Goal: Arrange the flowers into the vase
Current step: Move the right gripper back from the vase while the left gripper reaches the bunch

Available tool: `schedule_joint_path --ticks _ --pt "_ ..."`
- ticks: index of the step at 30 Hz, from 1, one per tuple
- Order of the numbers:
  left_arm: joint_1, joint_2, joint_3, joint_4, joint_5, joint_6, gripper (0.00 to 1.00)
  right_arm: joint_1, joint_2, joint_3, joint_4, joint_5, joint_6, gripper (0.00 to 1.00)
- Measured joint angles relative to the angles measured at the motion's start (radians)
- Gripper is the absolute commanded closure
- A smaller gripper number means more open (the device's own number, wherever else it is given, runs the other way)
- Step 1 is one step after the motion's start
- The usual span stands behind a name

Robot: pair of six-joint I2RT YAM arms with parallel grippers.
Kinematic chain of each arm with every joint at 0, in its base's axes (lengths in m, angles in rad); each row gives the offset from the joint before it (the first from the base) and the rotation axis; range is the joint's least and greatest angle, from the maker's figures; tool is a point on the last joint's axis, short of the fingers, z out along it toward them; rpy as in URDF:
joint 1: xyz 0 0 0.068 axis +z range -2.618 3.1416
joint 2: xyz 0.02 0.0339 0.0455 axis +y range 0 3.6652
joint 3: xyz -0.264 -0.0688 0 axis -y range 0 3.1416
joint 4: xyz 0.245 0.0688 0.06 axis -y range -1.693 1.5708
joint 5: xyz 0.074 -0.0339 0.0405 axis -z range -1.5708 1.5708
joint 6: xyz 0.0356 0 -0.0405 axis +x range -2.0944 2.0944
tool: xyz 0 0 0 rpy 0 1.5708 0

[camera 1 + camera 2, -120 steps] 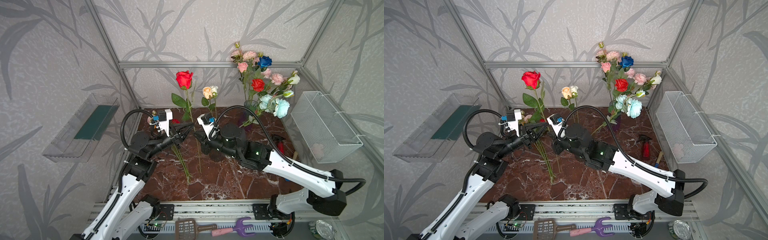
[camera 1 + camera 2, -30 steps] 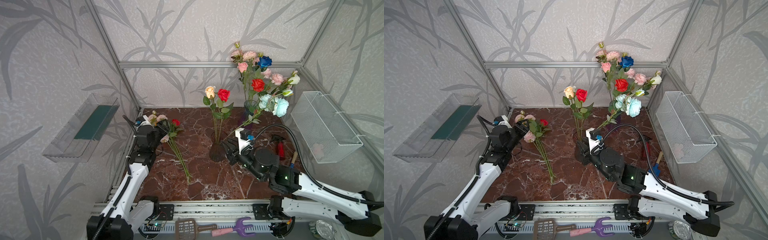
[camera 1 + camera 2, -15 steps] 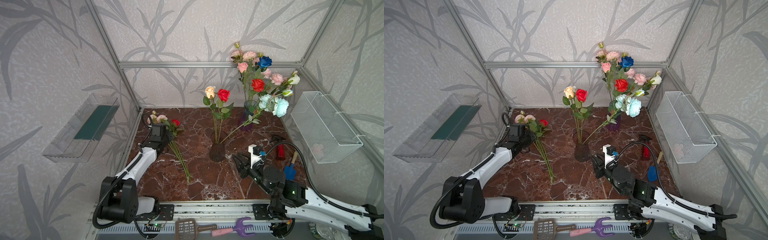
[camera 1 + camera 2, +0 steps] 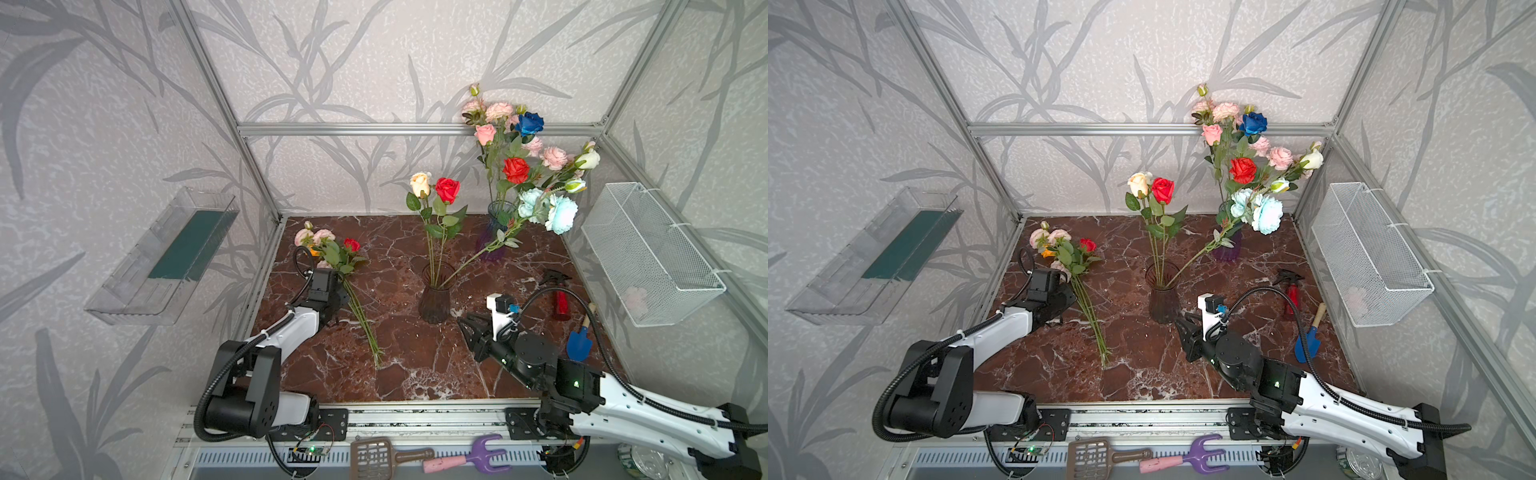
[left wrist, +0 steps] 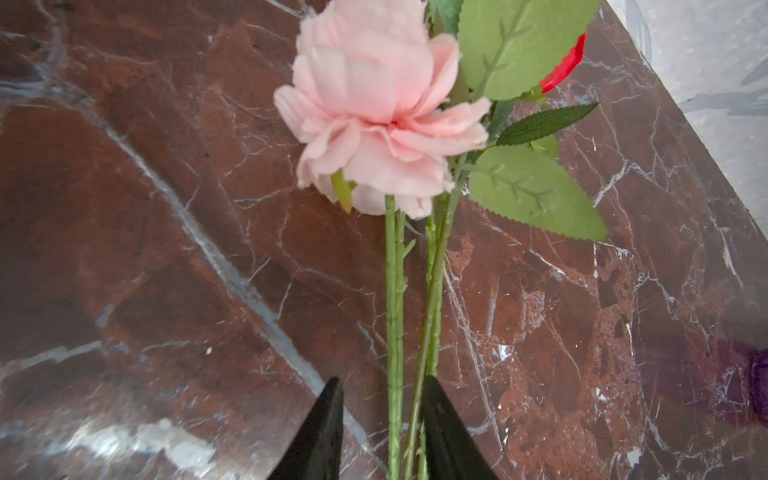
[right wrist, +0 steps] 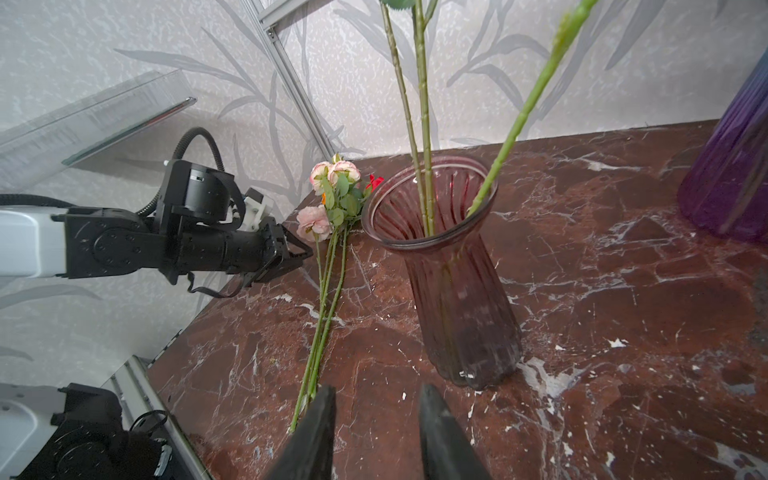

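The left claw (image 5: 380, 386) is being held partly open astride the stems (image 5: 392, 316) of the loose flowers (image 4: 337, 254) on the tabletop (image 4: 411, 365), left of centre in both top views; they are not being clamped. The right claw (image 6: 376, 395) is being held parted and empty near the vase (image 4: 434, 297), mid-frame, where three more are standing.

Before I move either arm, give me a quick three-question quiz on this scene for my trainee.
1. True or false: the right gripper is open and empty.
2. How many stems stand in the dark glass vase? A two, B three, C five.
3. Fill in: the stalks of the loose flowers on the table run between the jaws of the ____ gripper.
Key: 1 true; 2 B; 3 left gripper.
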Motion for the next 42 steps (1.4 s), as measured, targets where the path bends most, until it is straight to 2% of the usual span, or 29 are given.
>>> schedule_joint_path --ticks 5,10,16,18,20,22,28,34,42 --pt "0.000 0.127 0.000 0.116 0.018 -0.002 0.64 0.000 -0.042 -0.054 0.020 -0.014 0.045 0.66" --pt "0.011 0.193 0.000 0.183 0.035 -0.016 0.71 0.000 -0.083 -0.071 0.002 -0.014 0.089 0.66" --pt "0.017 0.191 -0.001 0.228 0.045 -0.024 0.92 0.000 -0.115 -0.071 -0.016 -0.015 0.116 0.66" --pt "0.017 0.171 -0.001 0.217 0.047 -0.021 0.95 0.000 -0.114 -0.071 -0.020 -0.015 0.117 0.66" --pt "0.012 0.117 0.002 0.169 0.039 -0.012 1.00 0.000 -0.114 -0.071 -0.025 -0.015 0.117 0.66" --pt "0.000 0.045 0.029 0.088 0.021 0.009 1.00 0.000 -0.114 -0.071 -0.028 -0.015 0.116 0.66" --pt "-0.077 -0.134 0.226 -0.132 -0.051 0.108 1.00 0.000 -0.111 -0.071 -0.026 -0.016 0.116 0.66" --pt "-0.120 -0.161 0.400 -0.329 -0.070 0.216 1.00 0.000 -0.092 -0.069 -0.010 -0.027 0.111 0.66" --pt "-0.127 -0.166 0.408 -0.489 -0.056 0.296 1.00 0.000 -0.096 -0.054 -0.009 -0.037 0.108 0.67"
